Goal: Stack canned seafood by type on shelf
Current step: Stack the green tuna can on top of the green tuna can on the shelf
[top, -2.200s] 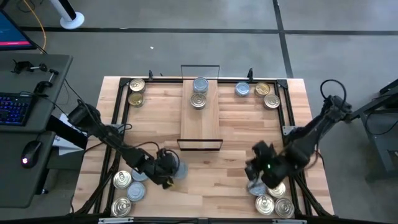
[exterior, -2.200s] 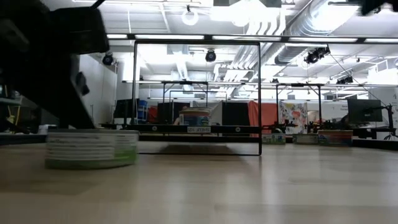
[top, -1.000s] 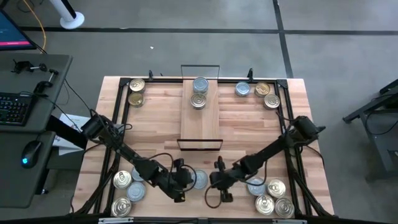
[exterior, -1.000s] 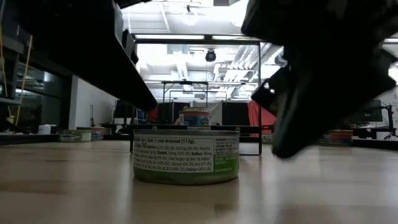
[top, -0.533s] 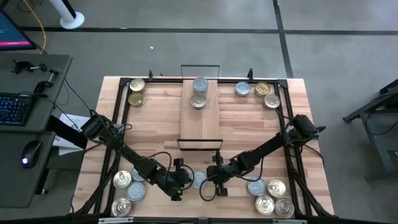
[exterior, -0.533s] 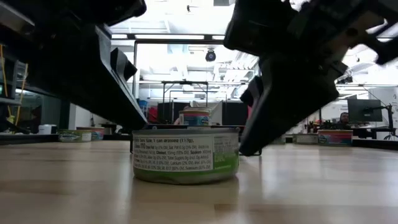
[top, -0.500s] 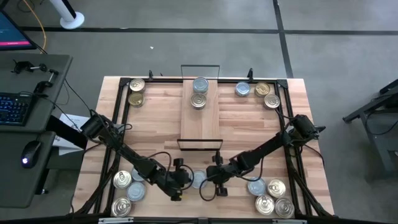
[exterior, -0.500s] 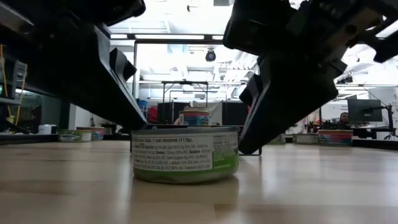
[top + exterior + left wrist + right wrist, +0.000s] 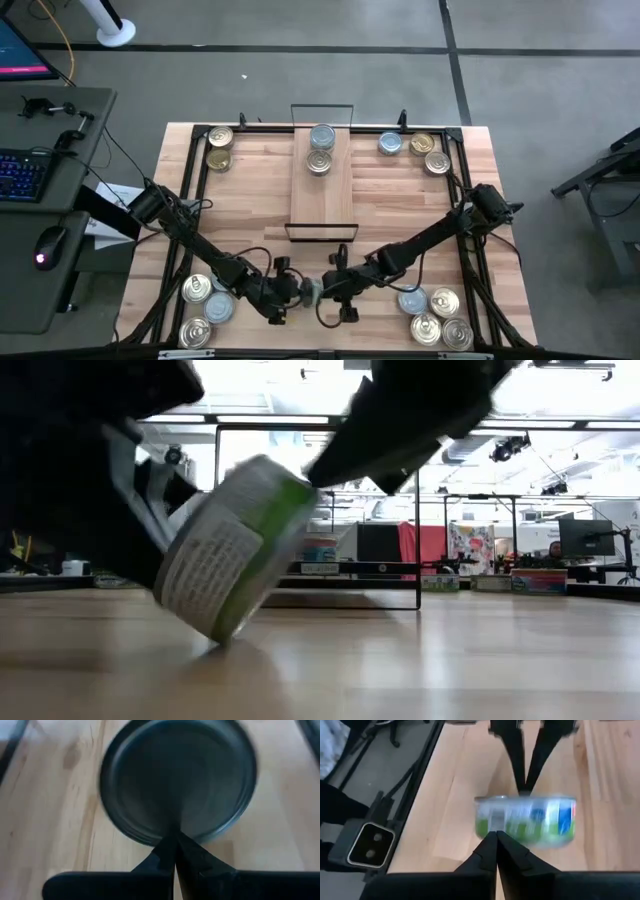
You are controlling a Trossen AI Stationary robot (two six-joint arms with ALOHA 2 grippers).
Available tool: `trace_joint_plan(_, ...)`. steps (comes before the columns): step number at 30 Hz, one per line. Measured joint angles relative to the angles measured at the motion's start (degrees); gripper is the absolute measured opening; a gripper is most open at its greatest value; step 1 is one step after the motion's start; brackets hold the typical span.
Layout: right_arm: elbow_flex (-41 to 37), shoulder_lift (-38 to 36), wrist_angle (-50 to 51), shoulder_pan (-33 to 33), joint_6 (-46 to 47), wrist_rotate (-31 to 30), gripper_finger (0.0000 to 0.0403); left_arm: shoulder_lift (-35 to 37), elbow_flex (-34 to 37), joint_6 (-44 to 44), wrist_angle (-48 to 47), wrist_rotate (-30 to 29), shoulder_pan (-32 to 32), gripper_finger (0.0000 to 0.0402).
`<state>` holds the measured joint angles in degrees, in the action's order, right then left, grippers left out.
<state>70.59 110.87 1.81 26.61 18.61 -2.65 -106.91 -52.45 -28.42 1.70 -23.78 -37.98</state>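
1. In the high view, the tilted tin (image 9: 312, 290) is mostly covered by the two grippers meeting at it, and its lid colour cannot be told.
2. In the low view, the label print on the tilted tin (image 9: 232, 547) is blurred and cannot be read.
3. Above that tin, the dark arms are cut off by the picture's upper edge.
4. The shelf (image 9: 340, 598) behind the tin is partly hidden by it, but a tin on the shelf is largely in view.
5. In the left wrist view, the tin's round face (image 9: 177, 780) is blurred and clipped at the upper edge.
6. In the right wrist view, the tin's label (image 9: 526, 822) is smeared.
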Motion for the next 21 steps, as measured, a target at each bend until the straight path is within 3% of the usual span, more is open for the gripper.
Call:
trace_joint_plan(7, 5.1, 0.1, 3.8, 0.0, -5.9, 0.1, 0.0, -0.1, 0.1, -2.0, -0.5, -0.5, -0.2, 0.0)
trace_joint_plan(13, 8.7, 0.1, 15.6, 0.0, -5.5, -0.2, 0.0, -0.1, 0.1, -3.0, 0.2, -0.9, -1.1, 0.0)
trace_joint_plan(16, 7.5, 0.1, 19.1, -0.4, -3.3, -2.4, 0.0, -0.1, 0.1, -3.0, 3.5, -0.9, -2.1, 0.0)
trace_joint_plan(21, 4.8, 0.2, 16.6, -2.6, -2.1, -3.4, 0.0, 0.0, 0.0, -2.5, 8.0, -2.5, -2.6, 0.0)
